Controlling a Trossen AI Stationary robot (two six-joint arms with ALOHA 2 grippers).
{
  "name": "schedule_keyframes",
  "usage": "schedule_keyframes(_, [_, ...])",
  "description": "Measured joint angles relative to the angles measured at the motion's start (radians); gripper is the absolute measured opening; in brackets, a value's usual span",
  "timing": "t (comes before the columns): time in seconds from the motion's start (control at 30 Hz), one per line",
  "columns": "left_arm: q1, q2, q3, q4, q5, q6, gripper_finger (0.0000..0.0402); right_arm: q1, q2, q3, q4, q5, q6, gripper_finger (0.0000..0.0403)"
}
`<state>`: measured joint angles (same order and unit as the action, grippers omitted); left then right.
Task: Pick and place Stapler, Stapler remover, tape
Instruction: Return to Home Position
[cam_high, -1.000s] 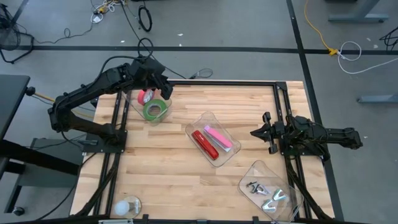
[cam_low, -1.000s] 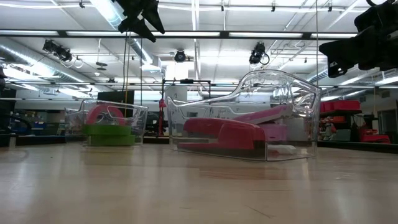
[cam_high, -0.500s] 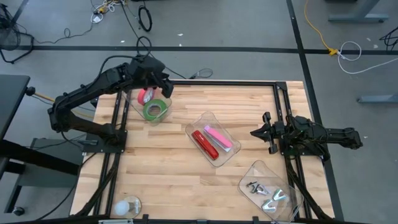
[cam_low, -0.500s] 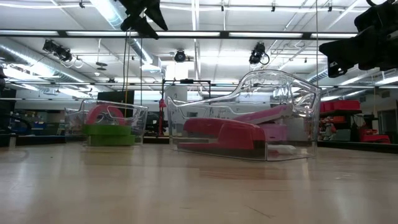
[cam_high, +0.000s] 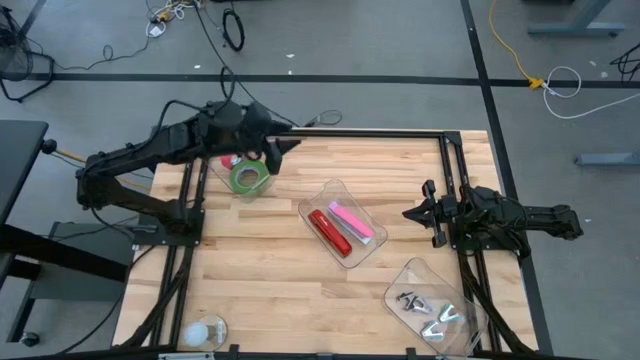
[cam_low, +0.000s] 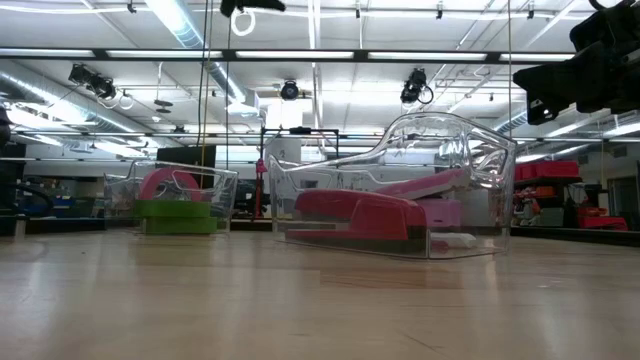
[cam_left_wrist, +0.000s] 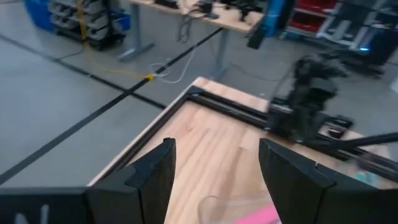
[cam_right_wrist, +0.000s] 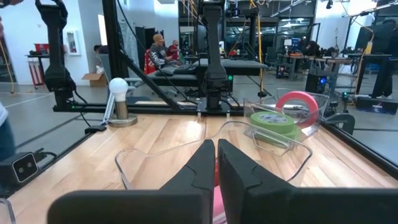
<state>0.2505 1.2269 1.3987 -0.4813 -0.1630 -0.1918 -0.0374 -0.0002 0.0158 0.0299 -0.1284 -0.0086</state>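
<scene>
Starting at the front edge of the table: the bottom bin (cam_high: 415, 270) has the staple removers (cam_high: 445, 318) lying in it. Next one back, the center bin (cam_high: 335, 190) holds the pink stapler (cam_high: 350, 220) right beside a red stapler (cam_high: 328, 232). The right gripper (cam_high: 420, 213) sits parked off on its own side, about level with that bin, fingers pressed together on nothing.

Furthest back, the top bin (cam_low: 120, 200) has the pink tape (cam_low: 168, 184) propped up next to the green tape (cam_high: 247, 178). The left gripper (cam_high: 278, 150) hovers high up just beside that bin near the far edge, fingers (cam_left_wrist: 155, 177) wide apart and empty.

So imo the sorting looks done and this is the go-home bit. The next move should just need the left arm to pull back to its own side and fold up like the right one, staying high enough not to clip the bin wall.
</scene>
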Motion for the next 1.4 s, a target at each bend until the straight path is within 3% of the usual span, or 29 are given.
schedule_keyframes(0.43, [-0.126,-0.051,-0.012,0.025,-0.001,-0.003,0.0232,0.0,0.0,0.0,0.0,0.0,0.0,0.0023])
schedule_keyframes(0.67, [-0.168,-0.218,-0.345,0.492,0.017,0.027,0.0232,0.0,0.0,0.0,0.0,0.0,0.0,0.0023])
schedule_keyframes(0.87, [-0.177,-0.359,-0.6,0.757,0.079,0.034,0.0232,0.0,0.0,0.0,0.0,0.0,0.0,0.0023])
schedule_keyframes(1.23, [-0.177,-0.624,-0.898,0.926,0.112,0.011,0.0232,0.0,0.0,0.0,0.0,0.0,0.0,0.0023])
schedule_keyframes(1.4, [-0.191,-0.702,-1.041,1.113,0.15,0.002,0.0232,0.0,0.0,0.0,0.0,0.0,0.0,0.0023])
